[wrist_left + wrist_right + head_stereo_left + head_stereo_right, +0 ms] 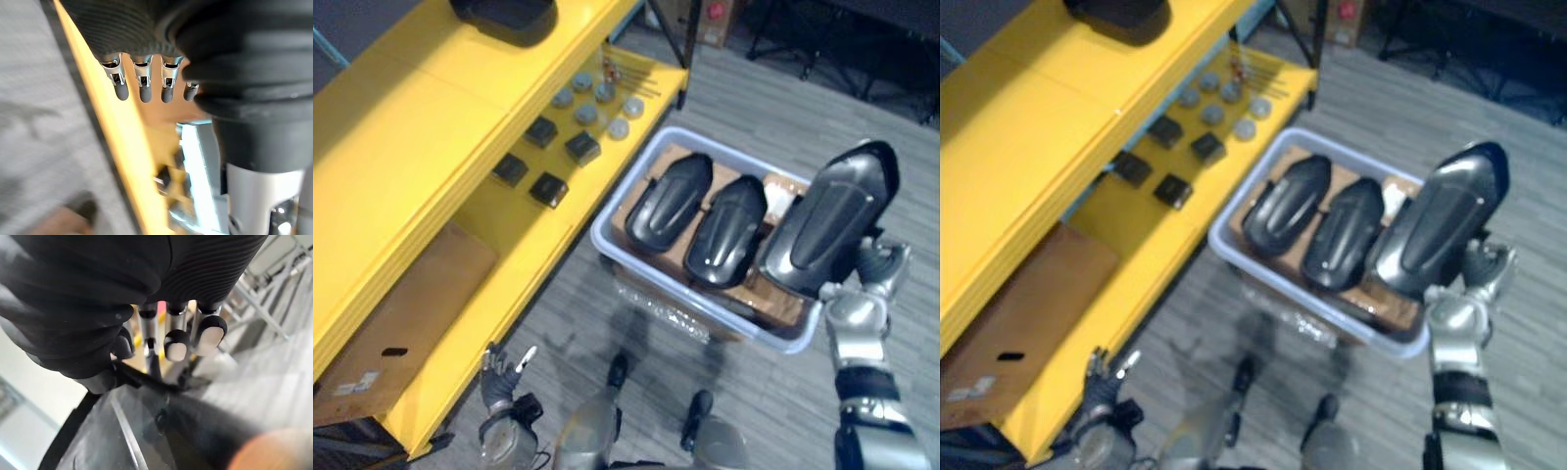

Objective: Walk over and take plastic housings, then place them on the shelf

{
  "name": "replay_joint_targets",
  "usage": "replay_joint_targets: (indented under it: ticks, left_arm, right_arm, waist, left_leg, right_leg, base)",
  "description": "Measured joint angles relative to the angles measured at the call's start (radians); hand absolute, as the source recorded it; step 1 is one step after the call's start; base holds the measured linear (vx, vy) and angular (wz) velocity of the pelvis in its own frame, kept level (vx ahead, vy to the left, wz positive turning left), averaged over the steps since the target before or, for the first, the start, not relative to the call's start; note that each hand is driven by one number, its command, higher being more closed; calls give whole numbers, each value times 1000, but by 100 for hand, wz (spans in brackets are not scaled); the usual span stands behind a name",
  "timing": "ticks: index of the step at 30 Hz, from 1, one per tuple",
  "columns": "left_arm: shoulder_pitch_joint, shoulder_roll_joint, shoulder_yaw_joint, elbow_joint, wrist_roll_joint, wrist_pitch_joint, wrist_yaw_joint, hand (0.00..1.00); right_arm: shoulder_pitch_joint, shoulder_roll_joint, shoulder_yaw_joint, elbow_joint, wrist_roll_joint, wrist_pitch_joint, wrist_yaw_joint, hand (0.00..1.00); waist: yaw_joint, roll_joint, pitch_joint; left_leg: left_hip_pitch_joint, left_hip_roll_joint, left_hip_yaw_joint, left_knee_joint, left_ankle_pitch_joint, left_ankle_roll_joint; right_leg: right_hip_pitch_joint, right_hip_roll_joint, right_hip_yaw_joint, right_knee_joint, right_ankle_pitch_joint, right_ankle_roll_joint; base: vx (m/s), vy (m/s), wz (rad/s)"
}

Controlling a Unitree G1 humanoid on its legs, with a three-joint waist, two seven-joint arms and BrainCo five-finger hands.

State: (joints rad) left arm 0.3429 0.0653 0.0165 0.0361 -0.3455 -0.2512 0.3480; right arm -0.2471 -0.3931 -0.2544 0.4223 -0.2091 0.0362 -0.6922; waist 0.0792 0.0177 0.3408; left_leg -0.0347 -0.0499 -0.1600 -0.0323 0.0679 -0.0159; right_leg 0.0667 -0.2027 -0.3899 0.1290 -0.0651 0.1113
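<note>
1. Plastic housing (pixel 832 220) is up in the air on the right, over the right end of the pale bin (pixel 603 238). The right hand (pixel 881 272) has its fingers curled round the housing's near end. Two more housings (pixel 671 204) lie side by side in the bin.
2. Biggest worry imo: the hold is at one end only, so that long shell could swing or slip out on the way to the yellow shelf (pixel 411 117) on the left.
3. The shelf's far part carries small black blocks (pixel 541 131) and grey discs (pixel 586 115), so a sloppy set-down could knock them.
4. Left hand (pixel 499 382) hangs low at near left, fingers loose and empty, right beside the shelf edge. It could clip it.
5. Writing: nothing readable. The pale sticker (pixel 357 384) on the cardboard sheet (pixel 401 323) is too small.
</note>
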Motion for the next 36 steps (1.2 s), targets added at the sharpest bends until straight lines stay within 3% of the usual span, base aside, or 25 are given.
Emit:
replay_joint_targets:
  ticks: [4,6,10,16,18,20,25,36]
  left_arm:
    - [-23,10,-38,-195,54,-11,-119,0]
    - [-46,11,-59,-213,54,-10,-168,0]
    - [-155,61,-160,-232,90,10,-300,0]
    - [-347,121,-257,-155,118,126,-423,0]
    - [-413,138,-318,-80,61,201,-498,0]
    - [-455,140,-362,-25,-5,263,-530,0]
    - [-547,132,-418,110,-91,352,-517,0]
    - [-560,119,-422,223,-159,354,-445,0]
  right_arm:
    - [47,6,2,-90,-57,-62,-14,100]
    - [47,6,12,-113,-79,-81,-22,100]
    - [44,7,96,-189,-151,-162,-31,100]
    - [23,12,231,-193,-241,-230,-29,100]
    - [0,19,281,-192,-268,-237,-27,100]
    - [-33,32,312,-189,-278,-252,-19,100]
    - [-112,44,404,-173,-334,-301,-6,100]
    - [-122,81,440,-90,-356,-316,-6,100]
  waist:
    - [-18,-3,-43]
    - [-24,-3,-43]
    - [-37,-3,-76]
    - [-42,-1,-125]
    - [-53,-4,-143]
    - [-59,-5,-145]
    - [-74,-10,-148]
    - [-67,-33,-162]
  left_leg:
    - [7,-2,6,6,0,0]
    - [24,-2,8,5,0,0]
    - [38,9,44,4,-4,2]
    - [85,25,113,-37,-1,1]
    - [96,29,127,-46,1,1]
    - [109,35,146,-47,2,1]
    - [113,50,156,-47,6,-5]
    - [112,58,165,-47,13,-10]
  right_leg:
    - [20,-1,-9,-13,5,5]
    - [37,-3,-10,-18,6,7]
    - [40,2,13,-25,14,4]
    - [42,22,79,-61,47,0]
    - [44,27,100,-73,58,-2]
    - [52,31,118,-82,66,-6]
    - [57,48,130,-100,80,-15]
    - [60,63,143,-121,96,-19]
  base:
    - [20,-6,4]
    - [-3,3,-2]
    - [-28,6,-19]
    - [-40,10,-35]
    - [-12,7,-26]
    - [-11,9,-20]
    - [-25,-15,-9]
    - [-4,-4,-4]
